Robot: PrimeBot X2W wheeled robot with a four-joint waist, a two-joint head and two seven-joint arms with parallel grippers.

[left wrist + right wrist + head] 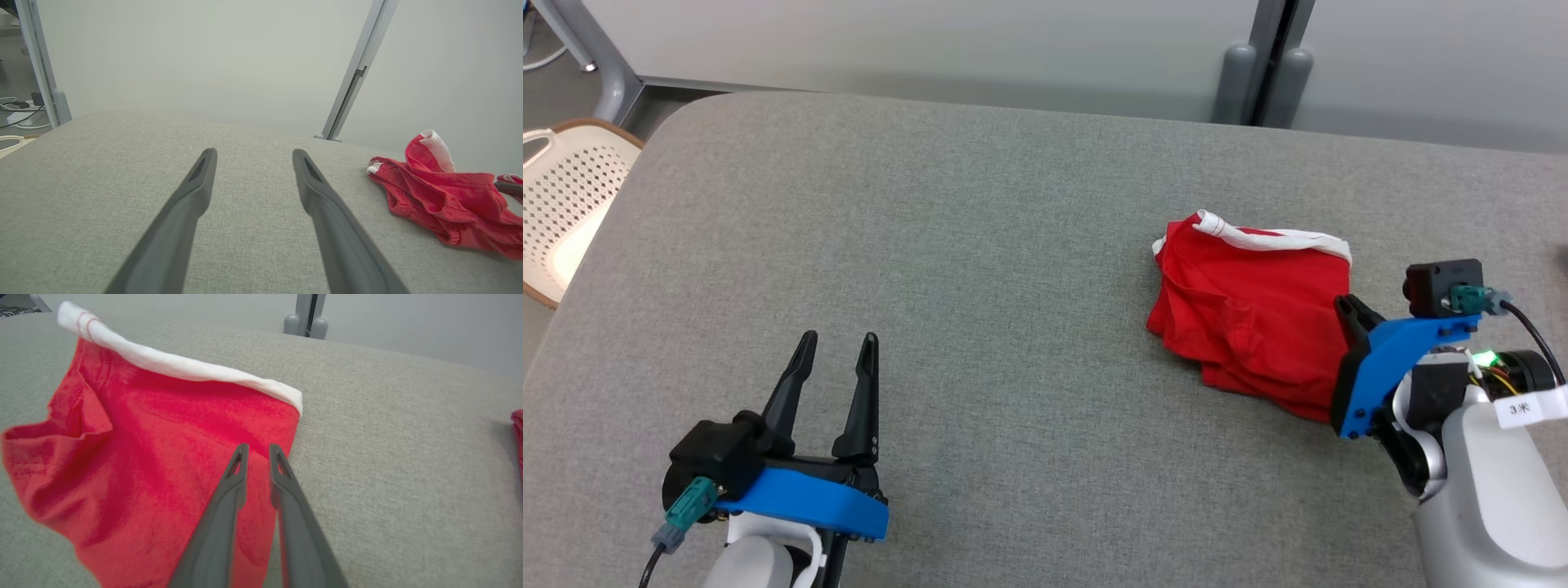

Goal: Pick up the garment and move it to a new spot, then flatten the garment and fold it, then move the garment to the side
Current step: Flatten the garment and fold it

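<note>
One white tag [1523, 410], marked "3米", on right arm [1478, 490] beside garment [1250, 314].

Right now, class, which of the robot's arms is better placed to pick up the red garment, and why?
The right arm. The right gripper is over the garment near its edge, fingers nearly together, while the left gripper hangs open above the table, well apart from the cloth.
</note>
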